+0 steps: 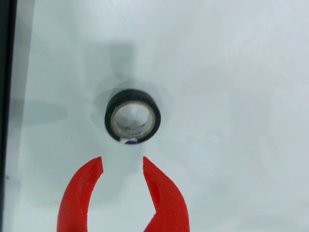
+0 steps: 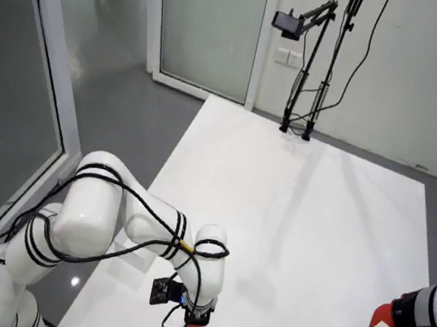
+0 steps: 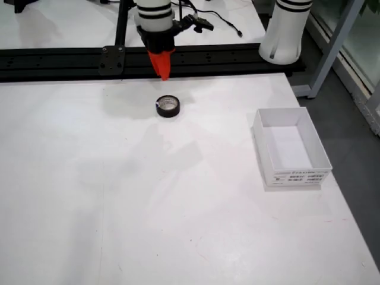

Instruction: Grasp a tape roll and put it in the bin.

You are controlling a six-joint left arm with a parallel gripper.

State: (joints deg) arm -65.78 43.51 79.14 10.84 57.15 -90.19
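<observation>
- View riding on the gripper: red gripper (image 1: pixel 122 164), jaws parted to about the roll's width, holding nothing. One black tape roll (image 1: pixel 133 116) lying flat on the white table (image 1: pixel 231 96), just ahead of the fingertips (image 1: pixel 96 166) and apart from them. Roll sits slightly right of the jaw gap's centre; likely fault if the claw descends as it stands: the right finger lands on the rim and tips or skids the roll instead of straddling it.
- View from high behind the arm: white arm (image 2: pixel 103 220) folded low at the table's near edge, red gripper tip barely visible at the bottom. Roll just under the tip, bin partly seen behind the arm. Second arm (image 2: pixel 425 322) idle at right.
- View from across the table: gripper above the far edge, roll just in front of it. White bin (image 3: pixel 291 147) well apart to the right, empty. Risk judged: a loose pinch on the rim could drop the roll on the long carry.
</observation>
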